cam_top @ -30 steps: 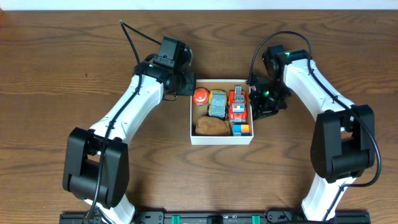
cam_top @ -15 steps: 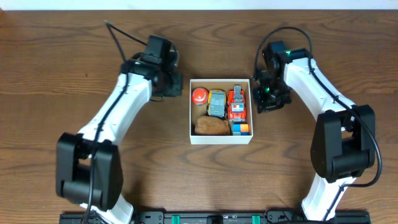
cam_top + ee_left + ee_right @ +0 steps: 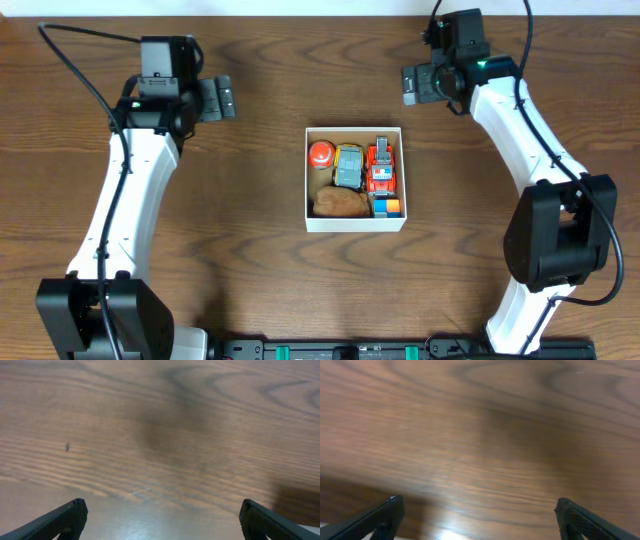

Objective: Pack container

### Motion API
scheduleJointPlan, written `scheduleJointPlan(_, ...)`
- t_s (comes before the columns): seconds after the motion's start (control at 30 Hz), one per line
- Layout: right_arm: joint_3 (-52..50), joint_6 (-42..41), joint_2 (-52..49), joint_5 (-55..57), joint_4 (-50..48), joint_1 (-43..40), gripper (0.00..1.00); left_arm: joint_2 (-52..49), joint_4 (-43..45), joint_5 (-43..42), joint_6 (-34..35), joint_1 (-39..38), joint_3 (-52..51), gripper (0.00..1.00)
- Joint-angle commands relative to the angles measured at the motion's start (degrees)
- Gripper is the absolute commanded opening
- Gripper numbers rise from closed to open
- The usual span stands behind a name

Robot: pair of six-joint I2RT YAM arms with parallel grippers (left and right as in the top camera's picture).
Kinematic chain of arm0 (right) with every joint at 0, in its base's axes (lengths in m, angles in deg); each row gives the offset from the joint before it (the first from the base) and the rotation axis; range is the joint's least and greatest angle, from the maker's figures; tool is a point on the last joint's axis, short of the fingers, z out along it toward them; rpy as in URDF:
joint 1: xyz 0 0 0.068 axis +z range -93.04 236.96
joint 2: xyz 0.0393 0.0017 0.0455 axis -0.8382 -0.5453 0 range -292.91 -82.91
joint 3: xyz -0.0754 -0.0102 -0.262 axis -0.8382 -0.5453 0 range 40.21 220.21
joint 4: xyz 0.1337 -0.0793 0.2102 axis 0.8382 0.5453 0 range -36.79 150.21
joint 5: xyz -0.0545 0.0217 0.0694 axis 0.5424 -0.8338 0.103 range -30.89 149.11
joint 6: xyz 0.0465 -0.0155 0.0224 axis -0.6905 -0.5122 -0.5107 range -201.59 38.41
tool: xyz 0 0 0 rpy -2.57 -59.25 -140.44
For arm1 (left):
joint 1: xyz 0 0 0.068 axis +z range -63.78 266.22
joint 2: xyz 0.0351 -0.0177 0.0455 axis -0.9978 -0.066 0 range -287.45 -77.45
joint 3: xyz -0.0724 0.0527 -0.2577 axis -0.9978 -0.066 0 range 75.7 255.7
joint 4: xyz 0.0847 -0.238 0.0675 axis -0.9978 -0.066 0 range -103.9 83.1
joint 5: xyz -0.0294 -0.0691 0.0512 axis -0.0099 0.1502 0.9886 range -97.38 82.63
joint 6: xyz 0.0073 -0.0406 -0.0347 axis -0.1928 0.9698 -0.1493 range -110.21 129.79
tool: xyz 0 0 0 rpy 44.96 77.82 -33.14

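The container (image 3: 356, 223), a small white-walled square box, sits mid-table holding a red ball (image 3: 321, 152), a yellow-and-grey toy car (image 3: 349, 165), an orange-red toy truck (image 3: 383, 168), a brown lump (image 3: 340, 204) and a small orange-and-blue block (image 3: 388, 207). My left gripper (image 3: 224, 98) is far to the container's upper left, open and empty. My right gripper (image 3: 410, 84) hovers beyond the container's far right corner, also open and empty. Both wrist views show only bare wood between wide-apart fingertips (image 3: 70, 512) (image 3: 387, 510); a bit of the container's edge shows in a bottom corner of each.
The wooden table (image 3: 260, 270) surrounds the box. The table's far edge (image 3: 320, 10) runs just behind both grippers. A black rail (image 3: 320, 350) lies along the near edge between the arm bases.
Both grippers have pulled away from the container's sides, the left going far left and back, the right going back. Both have opened wide. The box and its contents stayed put.
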Motion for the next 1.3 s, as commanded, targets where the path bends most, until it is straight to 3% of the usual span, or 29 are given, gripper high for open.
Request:
scheduleJointPlan(0.0, 1.0, -4.3, 2.8, 5.5, 1.6, -2.3, 0.99, 0.3, -1.1, 1.3, -1.5, 1.0, 0.6, 0.98)
scheduleJointPlan(0.1, 1.0, -11.2, 5.4, 4.5, 3.6, -4.8, 0.99, 1.5, -2.3, 1.2, -1.5, 1.3, 0.6, 0.98)
scheduleJointPlan(0.33, -0.6, -10.8, 14.7, 3.0, 8.1, -9.3, 0.99, 7.4, -6.0, -2.1, -1.2, 1.3, -0.2, 0.98)
scheduleJointPlan(0.6, -17.5, -10.5, 33.2, 5.9, 3.6, -9.0, 0.99, 19.3, -6.8, -3.4, 0.5, 1.3, -8.0, 0.98)
scheduleJointPlan(0.77, -33.2, -10.5, 49.1, 5.6, -1.0, -8.5, 0.99, 30.1, -5.9, -5.9, 2.4, 1.3, -16.4, 0.98)
scheduleJointPlan(0.97, -49.5, -10.5, 69.2, 5.7, -0.7, -7.0, 0.99, 49.7, -3.3, -6.6, 6.9, 1.3, -31.3, 0.98)
scheduleJointPlan(1.27, -57.3, -13.7, 86.5, 5.4, 7.1, -6.8, 0.99, 74.2, -3.5, -8.4, 8.9, 1.3, -43.9, 0.98)
